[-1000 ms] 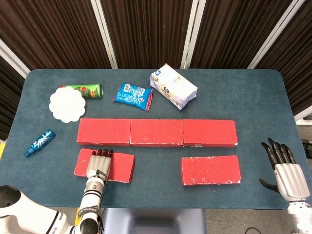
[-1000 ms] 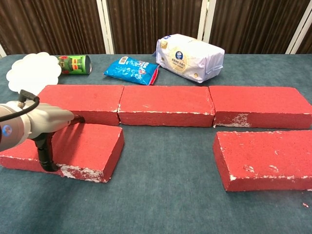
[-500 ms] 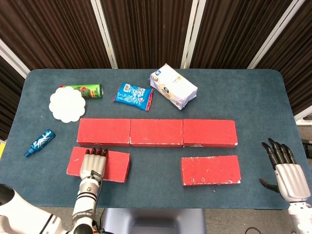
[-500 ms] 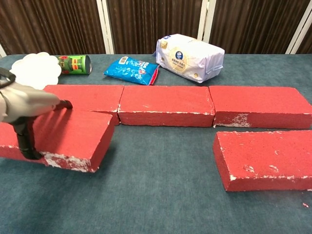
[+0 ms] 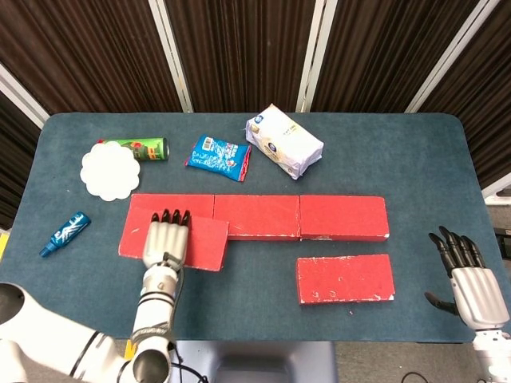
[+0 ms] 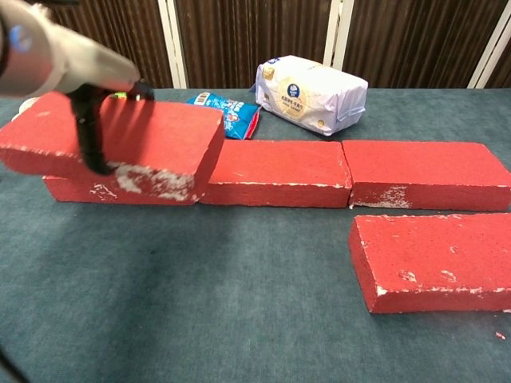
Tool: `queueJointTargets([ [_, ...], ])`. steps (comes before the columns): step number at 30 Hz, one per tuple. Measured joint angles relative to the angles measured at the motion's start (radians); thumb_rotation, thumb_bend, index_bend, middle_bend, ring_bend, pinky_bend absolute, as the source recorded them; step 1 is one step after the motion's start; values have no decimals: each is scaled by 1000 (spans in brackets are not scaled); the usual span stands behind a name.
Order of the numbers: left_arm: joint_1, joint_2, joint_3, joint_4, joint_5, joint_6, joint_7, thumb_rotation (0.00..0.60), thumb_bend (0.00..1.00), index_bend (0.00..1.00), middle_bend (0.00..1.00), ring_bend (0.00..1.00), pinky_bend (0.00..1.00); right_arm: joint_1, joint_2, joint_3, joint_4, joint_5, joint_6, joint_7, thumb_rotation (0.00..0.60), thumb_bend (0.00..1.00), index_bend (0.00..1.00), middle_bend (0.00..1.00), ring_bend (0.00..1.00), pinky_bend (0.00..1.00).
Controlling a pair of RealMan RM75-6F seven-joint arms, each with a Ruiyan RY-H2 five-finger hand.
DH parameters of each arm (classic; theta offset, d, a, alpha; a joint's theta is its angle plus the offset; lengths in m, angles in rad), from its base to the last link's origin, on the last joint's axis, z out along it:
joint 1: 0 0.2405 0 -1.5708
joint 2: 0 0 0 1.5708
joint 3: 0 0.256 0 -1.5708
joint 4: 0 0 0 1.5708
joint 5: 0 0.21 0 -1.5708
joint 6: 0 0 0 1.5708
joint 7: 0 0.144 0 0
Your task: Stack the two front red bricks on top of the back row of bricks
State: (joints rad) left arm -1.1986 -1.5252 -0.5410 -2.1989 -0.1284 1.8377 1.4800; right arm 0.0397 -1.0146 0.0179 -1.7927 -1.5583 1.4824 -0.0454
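Left hand: the left hand (image 5: 165,242) is gripping the lifted brick (image 5: 204,243), fingers lying over its top and thumb hooking its near face in the chest view (image 6: 97,120).
Lifted brick: it is hanging above the left end of the back row (image 5: 263,217), overlapping the left back brick (image 6: 72,190) and reaching over the seam with the middle one; whether it is touching the row cannot be told.
Right hand: the right hand (image 5: 467,279) is held still above the table's right near edge, fingers spread and holding nothing, well apart from every brick.
Second front brick: the other front brick (image 5: 345,278) is lying flat on the table (image 5: 415,159), in front of the right back brick and apart from it.
Beyond the row: a white packet (image 5: 284,141), a blue pouch (image 5: 219,155), a green can (image 5: 142,148) on its side and a white doily (image 5: 110,170) just beside it.
Left edge: a small blue tube (image 5: 65,234) is lying near the table's left side.
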Motion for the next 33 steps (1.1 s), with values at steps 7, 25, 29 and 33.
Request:
queueJointTargets([
  [7, -130, -52, -105, 175, -136, -17, 88, 600, 260, 0, 75, 0, 132, 1, 0, -2, -1, -1, -3, 0, 600, 0, 163, 1, 18, 0],
  [25, -305, -216, -195, 544, -222, -166, 121, 600, 259, 0, 80, 0, 140, 3, 2, -4, 8, -6, -4, 15, 600, 0, 163, 1, 17, 0],
  [29, -317, -227, -196, 599, -223, -177, 129, 600, 258, 0, 80, 0, 149, 6, -2, -4, 10, -3, -12, 7, 600, 0, 163, 1, 18, 0],
  [33, -327, -237, -190, 668, -215, -188, 140, 600, 259, 0, 80, 0, 156, 7, -3, -2, 12, 1, -12, 7, 600, 0, 163, 1, 17, 0],
])
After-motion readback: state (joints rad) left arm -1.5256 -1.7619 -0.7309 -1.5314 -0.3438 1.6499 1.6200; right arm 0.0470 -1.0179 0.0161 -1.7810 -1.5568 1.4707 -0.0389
